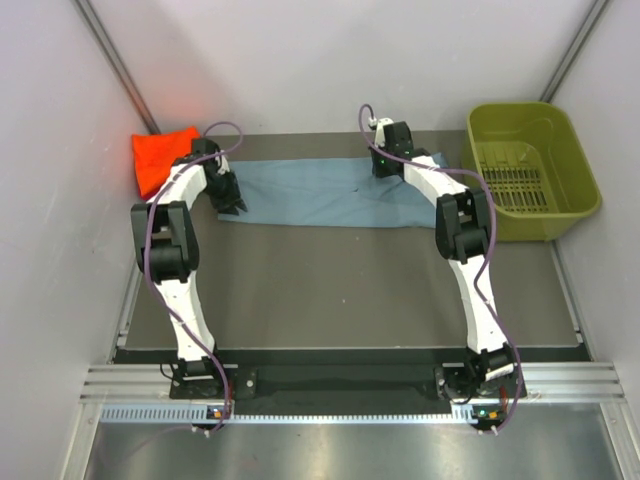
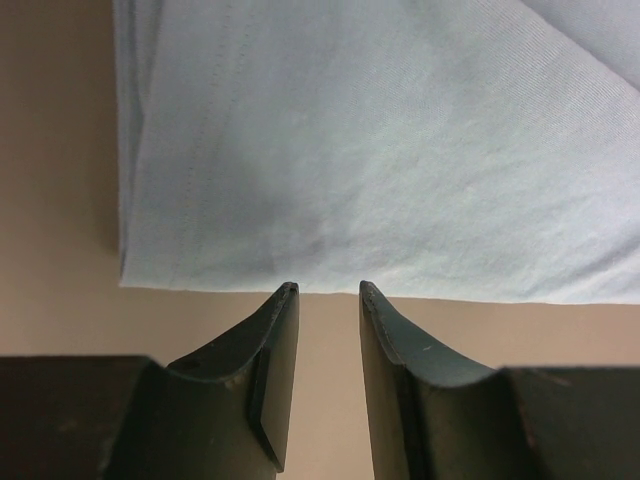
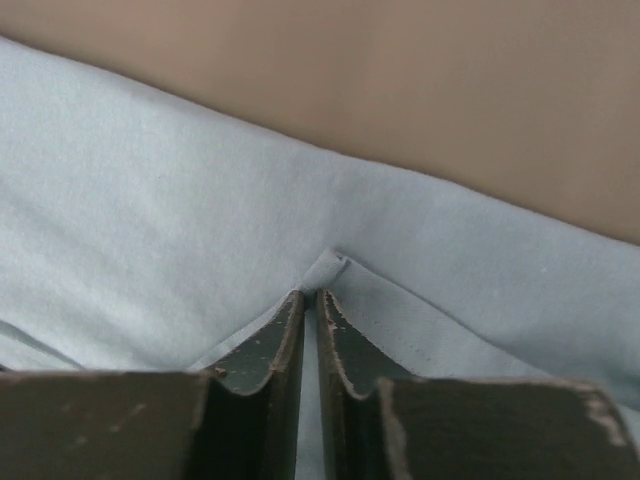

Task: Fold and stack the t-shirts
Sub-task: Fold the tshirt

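A grey-blue t-shirt (image 1: 320, 192) lies spread flat across the far part of the table. A folded orange t-shirt (image 1: 160, 155) sits at the far left. My left gripper (image 1: 232, 205) stands open at the blue shirt's near-left corner, its tips (image 2: 328, 290) just short of the hem (image 2: 400, 150), with bare table between them. My right gripper (image 1: 385, 165) is at the shirt's far right part. Its jaws are shut on a small pinched fold of the blue cloth (image 3: 328, 272), which peaks just past the tips (image 3: 310, 295).
An olive-green plastic basket (image 1: 530, 170) stands at the far right, close beside the blue shirt's right end. Grey walls enclose the table on the left, right and back. The dark table surface (image 1: 330, 290) stretches toward the arm bases.
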Robot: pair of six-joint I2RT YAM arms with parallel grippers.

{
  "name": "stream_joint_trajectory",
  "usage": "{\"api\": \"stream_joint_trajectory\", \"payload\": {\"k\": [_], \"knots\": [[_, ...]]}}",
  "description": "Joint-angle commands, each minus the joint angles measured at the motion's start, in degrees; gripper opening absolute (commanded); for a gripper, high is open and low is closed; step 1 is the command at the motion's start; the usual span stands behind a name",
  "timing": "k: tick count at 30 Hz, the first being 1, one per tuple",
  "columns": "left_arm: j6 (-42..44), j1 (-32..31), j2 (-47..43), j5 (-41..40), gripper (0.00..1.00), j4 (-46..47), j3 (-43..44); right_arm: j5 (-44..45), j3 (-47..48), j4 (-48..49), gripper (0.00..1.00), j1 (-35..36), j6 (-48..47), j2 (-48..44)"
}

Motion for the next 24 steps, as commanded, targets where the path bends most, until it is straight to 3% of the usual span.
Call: {"api": "stream_joint_trajectory", "payload": {"k": [1, 10, 24], "knots": [[-0.9, 0.4, -3.9, 1.2, 0.36, 0.3, 0.4, -1.1, -0.8, -0.2, 0.07, -0.2, 0.7, -1.4], [-0.4, 0.5, -4.0, 1.6, 0.36, 0.7, -0.9, -1.2, 0.7, 3.8, 0.01, 0.7, -5.8, -5.4], [-0.3, 0.0, -2.7, 1.4, 0.36, 1.1, -0.2, -3.0, 3.0, 4.8, 0.01, 3.9, -9.8, -4.9]]}}
